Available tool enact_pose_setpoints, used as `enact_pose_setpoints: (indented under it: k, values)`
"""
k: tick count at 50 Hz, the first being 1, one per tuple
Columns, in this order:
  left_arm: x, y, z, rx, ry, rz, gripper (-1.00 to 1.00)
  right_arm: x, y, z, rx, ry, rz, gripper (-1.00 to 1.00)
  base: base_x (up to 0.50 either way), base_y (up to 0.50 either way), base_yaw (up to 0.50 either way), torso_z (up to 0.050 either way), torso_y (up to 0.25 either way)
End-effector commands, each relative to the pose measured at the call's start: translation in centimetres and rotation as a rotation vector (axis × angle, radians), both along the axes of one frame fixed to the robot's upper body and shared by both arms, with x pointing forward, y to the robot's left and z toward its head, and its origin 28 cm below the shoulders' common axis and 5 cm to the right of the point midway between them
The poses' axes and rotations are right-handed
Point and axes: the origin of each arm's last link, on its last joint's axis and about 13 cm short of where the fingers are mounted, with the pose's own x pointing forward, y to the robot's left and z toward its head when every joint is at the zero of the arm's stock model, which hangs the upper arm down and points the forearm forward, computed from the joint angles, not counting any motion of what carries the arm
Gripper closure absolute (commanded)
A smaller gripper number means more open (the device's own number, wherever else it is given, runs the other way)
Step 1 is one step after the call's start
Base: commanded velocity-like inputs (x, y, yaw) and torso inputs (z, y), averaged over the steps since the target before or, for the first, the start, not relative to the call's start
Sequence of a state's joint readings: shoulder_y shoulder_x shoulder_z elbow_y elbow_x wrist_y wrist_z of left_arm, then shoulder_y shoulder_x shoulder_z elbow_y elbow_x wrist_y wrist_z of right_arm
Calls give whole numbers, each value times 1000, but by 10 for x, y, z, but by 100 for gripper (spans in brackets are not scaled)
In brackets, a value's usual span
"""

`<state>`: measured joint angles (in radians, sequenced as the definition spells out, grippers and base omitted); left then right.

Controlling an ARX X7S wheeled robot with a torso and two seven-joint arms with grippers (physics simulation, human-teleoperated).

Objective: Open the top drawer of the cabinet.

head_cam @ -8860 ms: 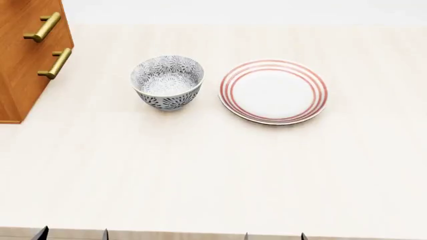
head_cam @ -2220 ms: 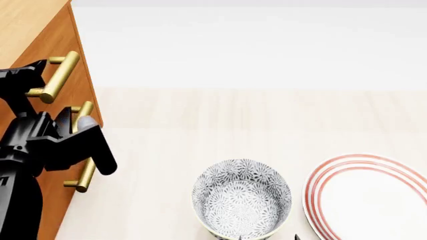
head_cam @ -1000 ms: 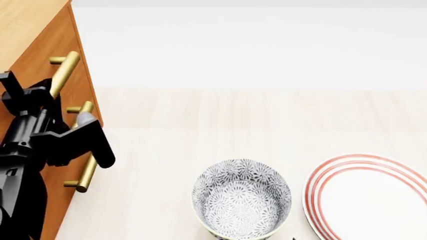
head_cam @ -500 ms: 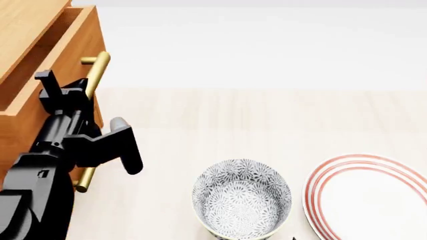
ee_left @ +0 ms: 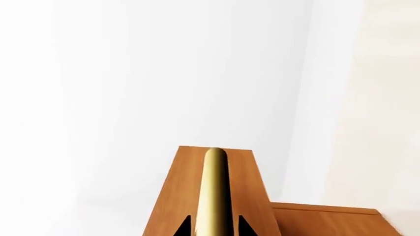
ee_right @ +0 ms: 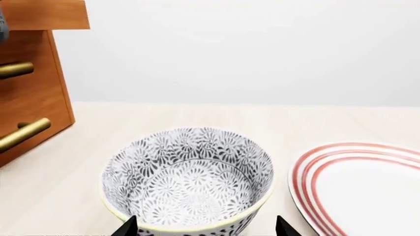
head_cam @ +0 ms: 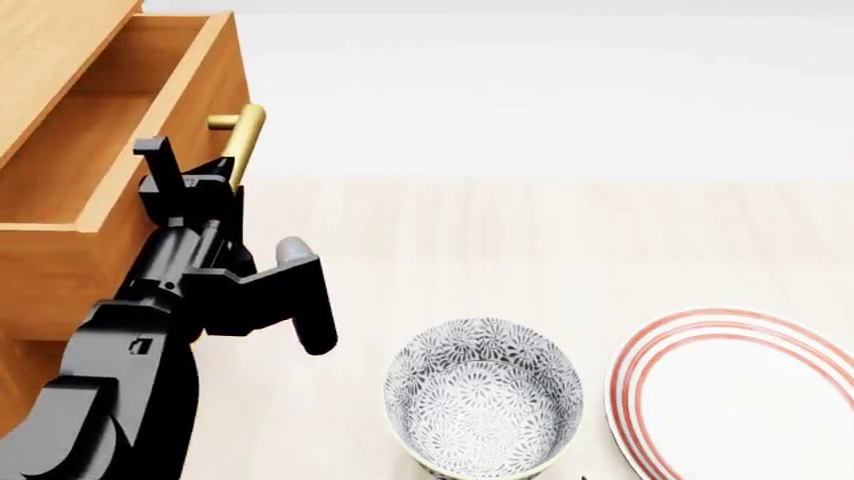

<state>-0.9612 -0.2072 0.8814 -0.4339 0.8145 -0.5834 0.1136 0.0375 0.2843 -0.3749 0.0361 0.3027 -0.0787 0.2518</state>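
The orange-brown cabinet (head_cam: pixel 40 375) stands at the left. Its top drawer (head_cam: pixel 120 135) is pulled out, and its bare wooden inside shows. My left gripper (head_cam: pixel 198 178) is shut on the top drawer's brass bar handle (head_cam: pixel 246 132). In the left wrist view the handle (ee_left: pixel 215 189) runs between the two black fingertips (ee_left: pixel 185 227) of that gripper (ee_left: pixel 215 228), against the drawer front (ee_left: pixel 249 187). My right gripper (ee_right: pixel 204 229) is open and holds nothing, its tips either side of the patterned bowl (ee_right: pixel 190 179). The two lower drawers' handles (ee_right: pixel 23 133) show in the right wrist view.
The patterned bowl (head_cam: pixel 483 400) stands on the pale table (head_cam: pixel 534 240) right of the cabinet. A white plate with red rings (head_cam: pixel 741 395) lies right of the bowl and also shows in the right wrist view (ee_right: pixel 367 182). The pulled-out drawer overhangs the table.
The top drawer has slid out of the cabinet, from partly open a second ago to well open now. My left gripper moved right with the handle in it. Bowl and plate have not moved.
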Motion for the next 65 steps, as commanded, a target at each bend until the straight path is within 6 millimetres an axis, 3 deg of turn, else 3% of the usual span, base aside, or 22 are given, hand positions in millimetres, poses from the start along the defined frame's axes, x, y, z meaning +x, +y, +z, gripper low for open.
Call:
enact_pose_setpoints:
  k: [1, 18, 19, 28, 35, 43, 50, 58, 65]
  values:
    - [-4, -37, 5, -67, 58, -145, 100, 1, 1, 1, 6, -7, 5, -100, 0, 0, 0, 0, 0]
    - [-8, -49, 10, -74, 48, -182, 100, 1, 1, 1, 5, -3, 6, -100, -4, 0, 0, 0, 1]
    - [-8, -48, 10, -73, 46, -180, -100, 1, 1, 1, 5, -2, 6, -100, -11, 0, 0, 0, 0]
    - [-6, -45, 11, -78, 37, -159, -100, 2, 1, 0, 6, 1, 3, -100, 0, 0, 0, 0, 1]
    - [-12, -54, 12, -105, 30, -195, -100, 2, 0, 2, 9, -2, -1, -100, 0, 0, 0, 0, 0]
    - [-24, -65, 24, -356, 83, -252, -100, 2, 0, 3, 12, -3, -4, -100, 0, 0, 0, 0, 0]
    - [-32, -68, 49, -577, 90, -283, -100, 2, 0, 2, 9, -1, -2, -100, 0, 0, 0, 0, 0]
    - [-21, -63, 71, -772, 85, -241, -100, 2, 1, 1, 4, 0, 2, -100, 0, 0, 0, 0, 0]
    - [-14, -56, 77, -791, 40, -197, -100, 1, 1, 1, 0, 2, 5, -100, 0, 0, 0, 0, 0]
